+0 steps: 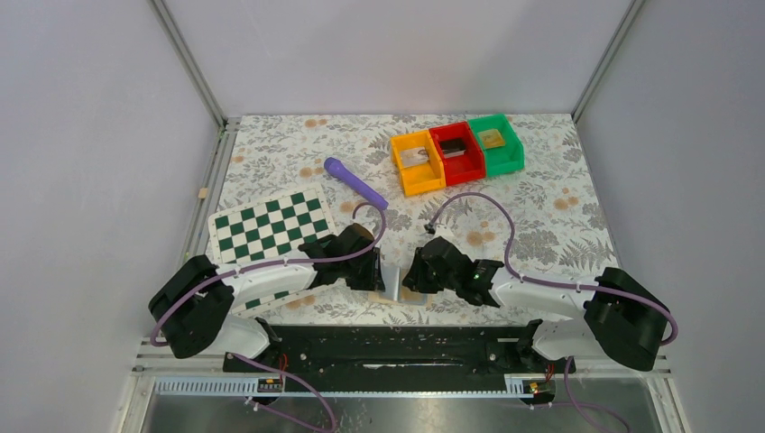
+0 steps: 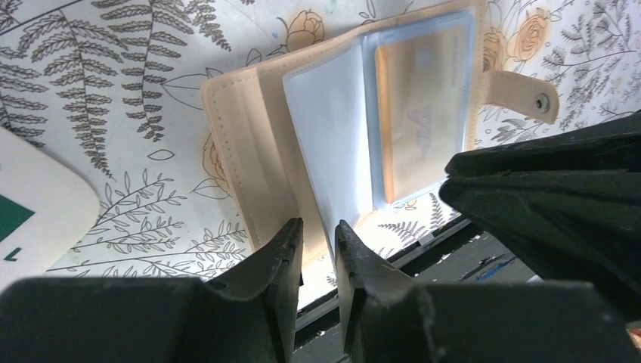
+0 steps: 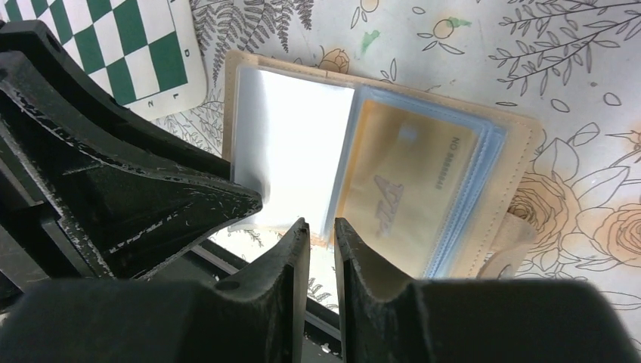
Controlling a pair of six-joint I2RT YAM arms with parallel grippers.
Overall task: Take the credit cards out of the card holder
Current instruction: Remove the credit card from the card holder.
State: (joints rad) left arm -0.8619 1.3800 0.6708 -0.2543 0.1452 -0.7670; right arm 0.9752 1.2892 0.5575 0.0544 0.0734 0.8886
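Observation:
The tan card holder [image 2: 242, 136] lies open on the floral table [image 1: 541, 207], close to the near edge, its clear sleeves fanned upward. A gold credit card [image 2: 419, 128] shows inside one sleeve and appears again in the right wrist view as the gold card [image 3: 408, 189]. From above the card holder [image 1: 391, 281] is a pale sliver between both arms. My left gripper [image 2: 317, 227] has its jaws a narrow gap apart, tips at a sleeve's lower edge, table visible between them. My right gripper [image 3: 320, 223] is likewise narrowly open at the sleeves' fold.
A green-and-white checkered board [image 1: 271, 230] lies partly under the left arm. A purple stick [image 1: 354, 183] lies behind it. Orange [image 1: 417, 162], red [image 1: 457, 152] and green [image 1: 496, 142] bins sit at the back. A black rail [image 1: 397, 347] runs along the near edge.

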